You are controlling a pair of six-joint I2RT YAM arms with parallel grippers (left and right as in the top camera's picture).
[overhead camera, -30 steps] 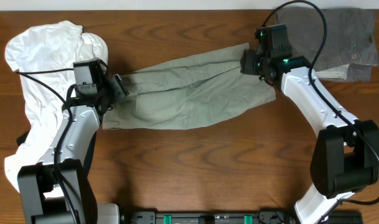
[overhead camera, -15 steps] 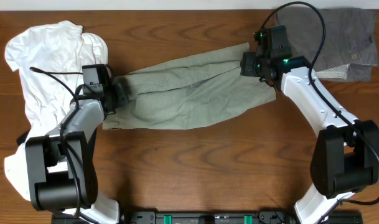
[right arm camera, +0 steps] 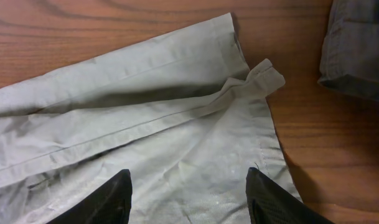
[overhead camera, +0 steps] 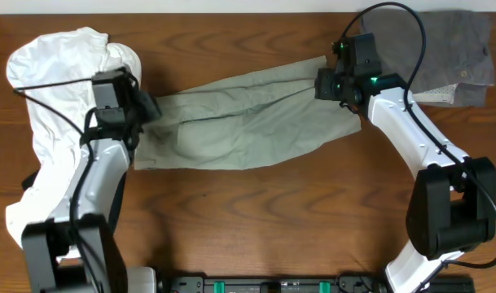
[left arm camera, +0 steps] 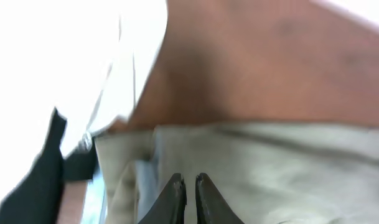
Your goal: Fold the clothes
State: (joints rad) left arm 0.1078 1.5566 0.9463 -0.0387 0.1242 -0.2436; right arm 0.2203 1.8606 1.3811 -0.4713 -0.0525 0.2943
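Closing done: my left claw (left arm camera: 187, 185) went from wide to shut above the left edge of the shorts (overhead camera: 248, 122) | right claw (right arm camera: 188, 206) unchanged, spread open over their right end | shorts lie across the table (overhead camera: 272, 220) | right end probably needs gripping next

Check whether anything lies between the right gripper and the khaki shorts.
Nothing visible does. The right gripper hangs open directly over the leg end of the khaki shorts, with only bare fabric between its fingers. The grey shorts lie off to one side, not in the path.
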